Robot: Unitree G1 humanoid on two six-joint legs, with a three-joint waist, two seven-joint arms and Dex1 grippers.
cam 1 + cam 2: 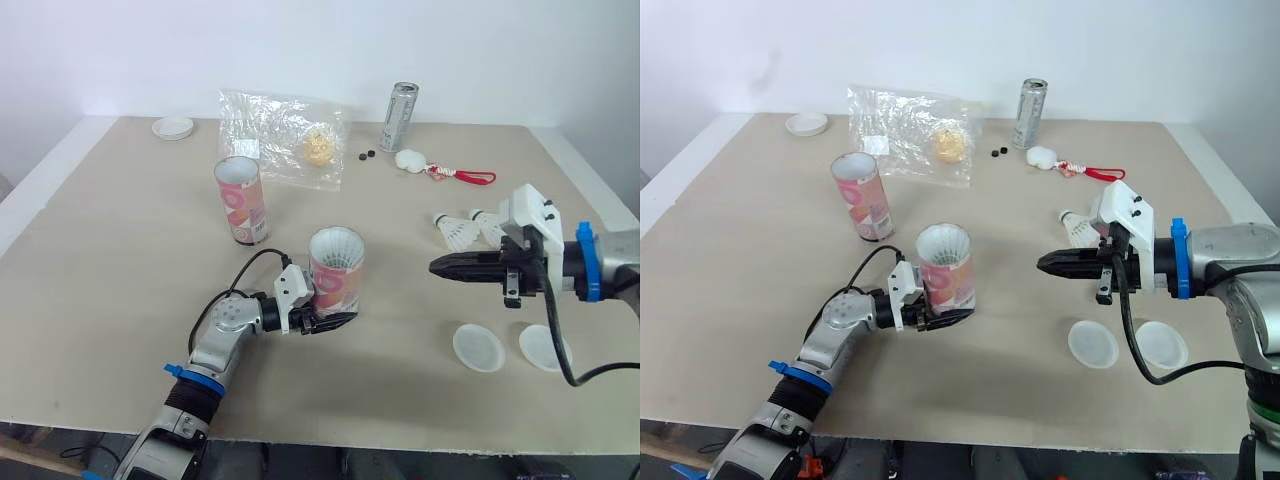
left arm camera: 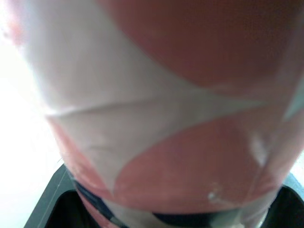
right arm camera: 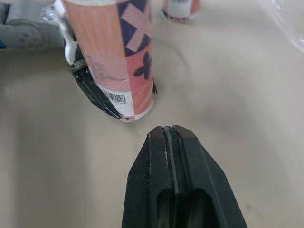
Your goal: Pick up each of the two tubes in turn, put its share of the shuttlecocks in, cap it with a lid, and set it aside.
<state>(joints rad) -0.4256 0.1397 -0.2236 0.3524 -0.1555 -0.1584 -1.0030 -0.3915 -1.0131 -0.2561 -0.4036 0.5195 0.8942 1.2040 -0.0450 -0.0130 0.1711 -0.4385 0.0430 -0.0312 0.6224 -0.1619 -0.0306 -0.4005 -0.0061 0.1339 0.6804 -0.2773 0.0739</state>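
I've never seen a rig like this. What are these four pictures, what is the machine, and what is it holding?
It is a humanoid robot with two arms, seen through its own cameras. The two wide pictures come from a pair of cameras on its head, looking down over a beige table. The two close-ups come from a camera on each wrist.

Its left claw is closed around the foot of a pink patterned tube, and white feathers show at the tube's open top. The left wrist camera sees that tube from very close. Its right claw is closed on nothing and points towards the tube.

Also on the table are a second tube, loose shuttlecocks, two round lids, a third lid at the far corner, a plastic bag and a drinks can.
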